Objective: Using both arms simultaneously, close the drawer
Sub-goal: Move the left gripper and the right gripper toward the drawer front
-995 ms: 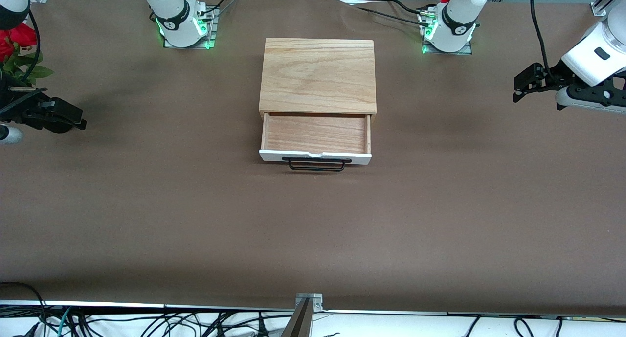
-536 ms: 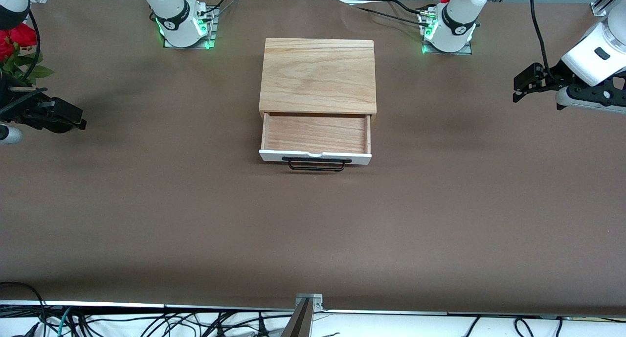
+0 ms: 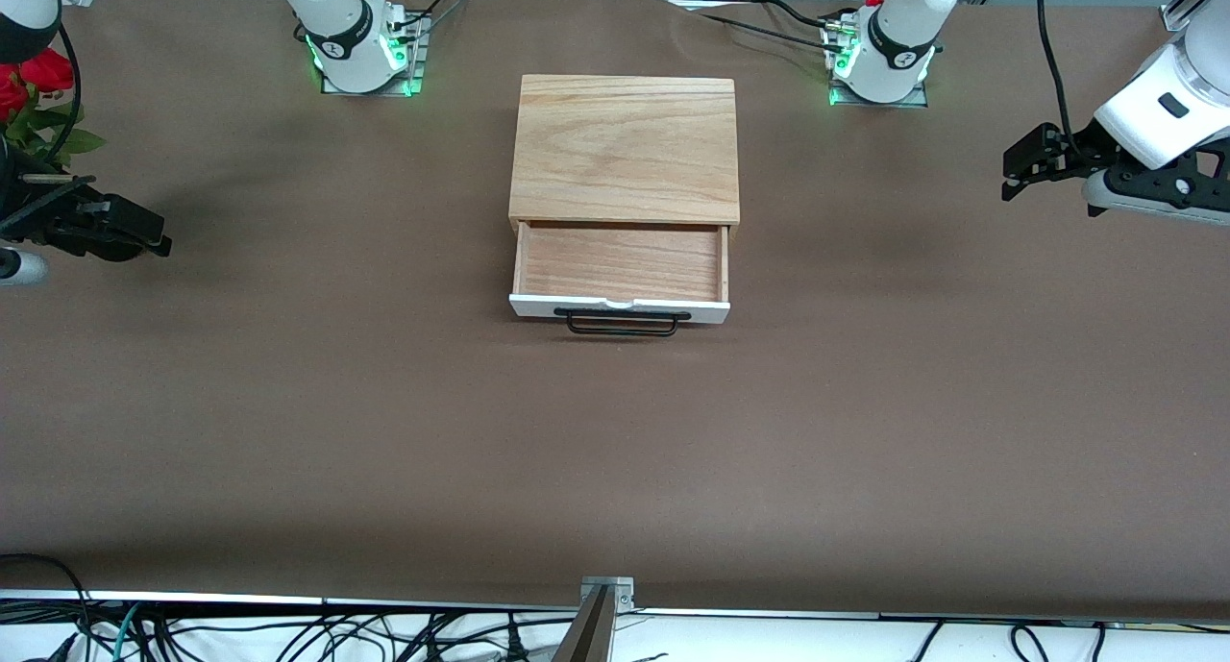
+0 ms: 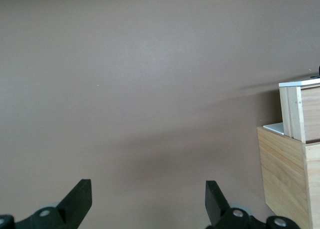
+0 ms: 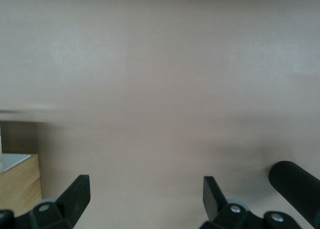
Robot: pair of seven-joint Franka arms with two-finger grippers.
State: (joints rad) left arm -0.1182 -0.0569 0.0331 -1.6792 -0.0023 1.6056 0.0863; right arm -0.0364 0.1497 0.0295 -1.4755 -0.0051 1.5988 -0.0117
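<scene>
The drawer (image 3: 620,270) stands pulled out of its box (image 3: 625,148) mid-table, untouched, while the left gripper (image 3: 1020,167) and right gripper (image 3: 144,237) hover wide open and empty over opposite table ends; both should next reach its white front (image 3: 619,306).

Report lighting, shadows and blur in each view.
Front view: even light, sharp; soft shadows on the table beside the drawer. Left wrist view: soft shadow band on the table, open left gripper in focus. Right wrist view: hazy, washed out; open right gripper crisp.

Left claw (image 3: 1019,167) and right claw (image 3: 144,234) agape
</scene>
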